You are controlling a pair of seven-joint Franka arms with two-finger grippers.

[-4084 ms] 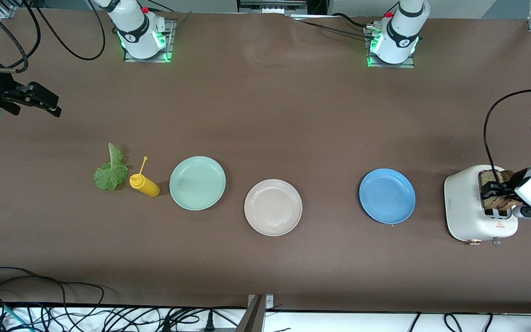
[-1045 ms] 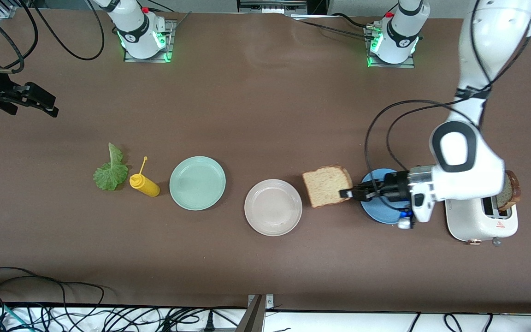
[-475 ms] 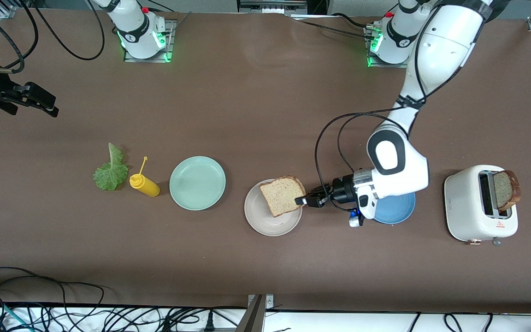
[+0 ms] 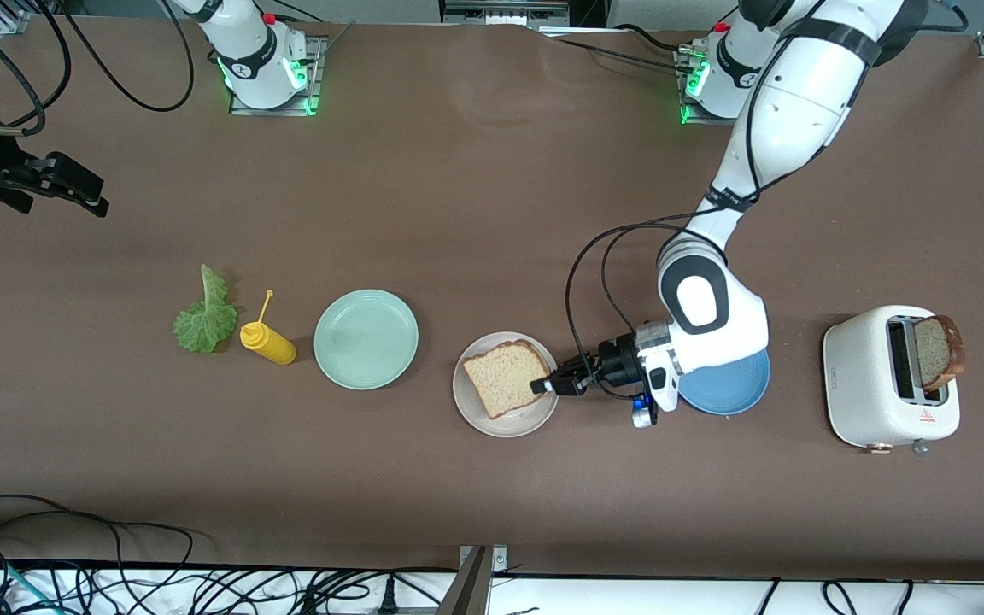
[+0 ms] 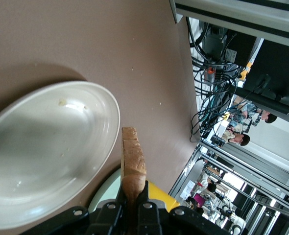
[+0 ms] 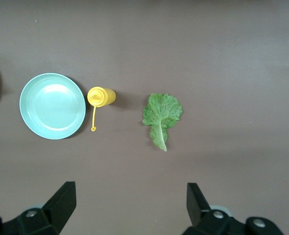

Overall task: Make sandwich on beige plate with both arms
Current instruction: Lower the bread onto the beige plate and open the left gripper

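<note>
Since half a second ago the left claw [image 4: 543, 384] has carried its bread slice [image 4: 505, 377] farther toward the right arm's end of the table [image 4: 475, 213] and lower, so the slice now lies over the middle of the beige plate [image 4: 468, 408] instead of overhanging its rim; whether it touches the plate cannot be told. The claw is still pinching the slice by the edge that faces the blue plate. In the left wrist view the slice [image 5: 133, 164] stands edge-on between the pressed fingers [image 5: 145, 205], over the beige plate [image 5: 46, 147]. The right arm waits with its right claw [image 4: 73, 184] spread wide at its own end of the table; its wrist view looks down on the lettuce leaf [image 6: 161, 115], the mustard bottle [image 6: 101, 97] and the mint plate [image 6: 52, 105].

Counted across the front view, from the right arm's end: one lettuce leaf [image 4: 204, 316], one yellow mustard bottle [image 4: 268, 337], three plates – mint [image 4: 366, 338], beige, blue [image 4: 735, 389] – two bread slices, one in the claw and one standing up out of the single white toaster [image 4: 863, 376], that second slice [image 4: 938, 350] darker
</note>
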